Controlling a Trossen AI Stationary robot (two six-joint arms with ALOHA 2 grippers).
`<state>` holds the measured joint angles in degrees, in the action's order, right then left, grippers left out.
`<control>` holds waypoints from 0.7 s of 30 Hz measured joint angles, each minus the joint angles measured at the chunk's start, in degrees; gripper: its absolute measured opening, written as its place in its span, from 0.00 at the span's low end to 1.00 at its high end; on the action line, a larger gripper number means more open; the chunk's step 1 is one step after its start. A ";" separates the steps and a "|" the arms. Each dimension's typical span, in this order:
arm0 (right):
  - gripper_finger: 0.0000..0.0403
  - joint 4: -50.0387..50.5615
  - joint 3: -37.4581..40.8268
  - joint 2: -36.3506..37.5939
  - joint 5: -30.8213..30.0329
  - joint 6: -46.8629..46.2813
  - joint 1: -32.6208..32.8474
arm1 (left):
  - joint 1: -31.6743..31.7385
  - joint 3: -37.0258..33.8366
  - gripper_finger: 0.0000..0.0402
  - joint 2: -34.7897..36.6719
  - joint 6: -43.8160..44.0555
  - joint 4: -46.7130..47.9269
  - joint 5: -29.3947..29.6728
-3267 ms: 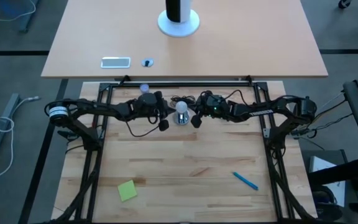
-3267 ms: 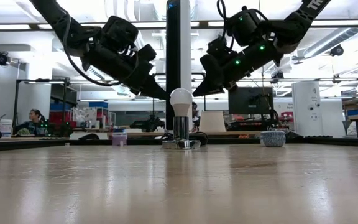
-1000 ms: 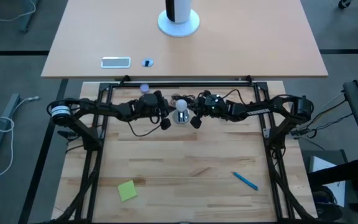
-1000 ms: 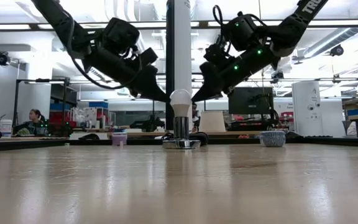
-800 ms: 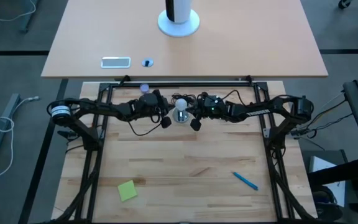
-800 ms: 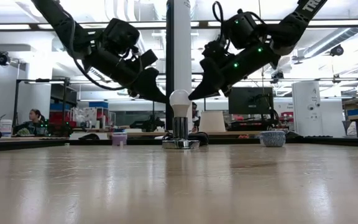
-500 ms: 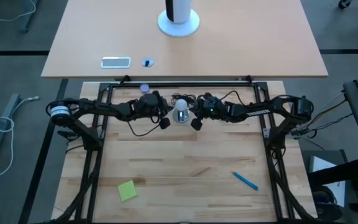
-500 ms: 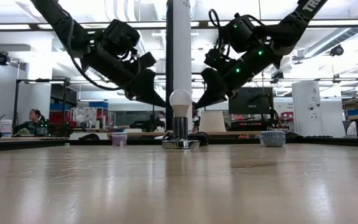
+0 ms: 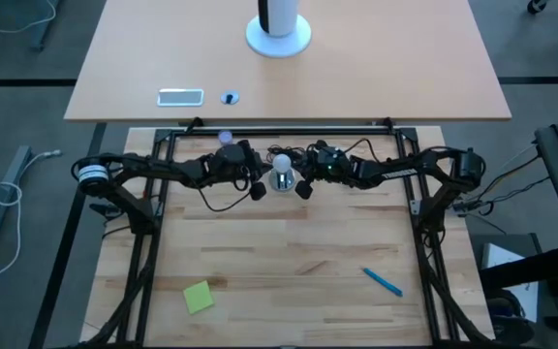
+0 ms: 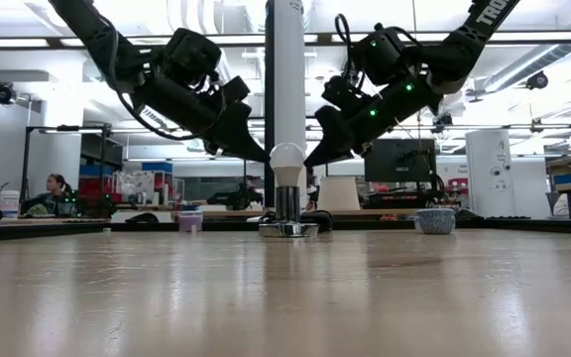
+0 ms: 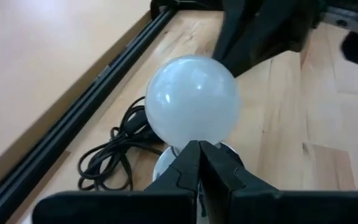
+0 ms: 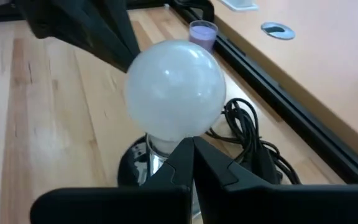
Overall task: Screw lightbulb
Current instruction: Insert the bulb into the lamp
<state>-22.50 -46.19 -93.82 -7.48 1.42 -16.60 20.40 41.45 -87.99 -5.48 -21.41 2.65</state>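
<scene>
The white frosted lightbulb (image 10: 286, 157) stands upright, its base in the shiny silver socket (image 10: 286, 204), which rests on the wooden table near its far edge (image 9: 282, 181). My left gripper (image 10: 264, 158) is shut and slants down at the bulb's left side. My right gripper (image 10: 308, 161) is shut and slants down at the bulb's right side. The left wrist view shows my shut fingers (image 11: 199, 149) just before the bulb (image 11: 191, 99). The right wrist view shows the same (image 12: 192, 146) from the other side of the bulb (image 12: 176, 90). My left gripper's shut tip stands at the left side of the bulb's round head (image 10: 273, 158), slanting down from the table's left; I cannot tell whether it touches. My right gripper's shut tip stands at the head's right side (image 10: 301, 160), slanting down from the right; I cannot tell whether it touches.
The socket's black cord (image 11: 114, 155) coils behind it by the black frame rail (image 9: 289, 129). A purple cup (image 9: 225, 139) stands a little left of the bulb. A green note (image 9: 199, 297) and a blue pen (image 9: 382, 281) lie near the front edge.
My right gripper has drawn a little away from the bulb and down, then come back up to the bulb's right side. My left gripper has dipped slightly and risen again beside the bulb. The bulb and socket have stayed upright in place.
</scene>
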 joint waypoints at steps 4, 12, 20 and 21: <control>0.00 -0.17 -0.15 0.00 0.72 -0.56 1.22 | 0.40 0.00 0.00 0.00 0.10 -0.06 2.74; 0.00 0.60 -0.24 0.00 0.23 -1.77 3.13 | 0.42 0.00 0.00 0.13 0.47 1.03 3.73; 0.00 4.84 -0.26 0.02 -6.21 0.35 1.62 | 0.40 0.00 0.00 1.14 0.39 7.64 -0.88; 0.00 4.33 -0.26 -0.04 -5.98 0.56 1.05 | 0.40 0.00 0.00 0.98 0.04 6.96 -1.79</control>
<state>-18.17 -46.46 -93.86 -13.47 1.98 -15.55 20.80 41.45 -87.01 -5.44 -14.44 0.86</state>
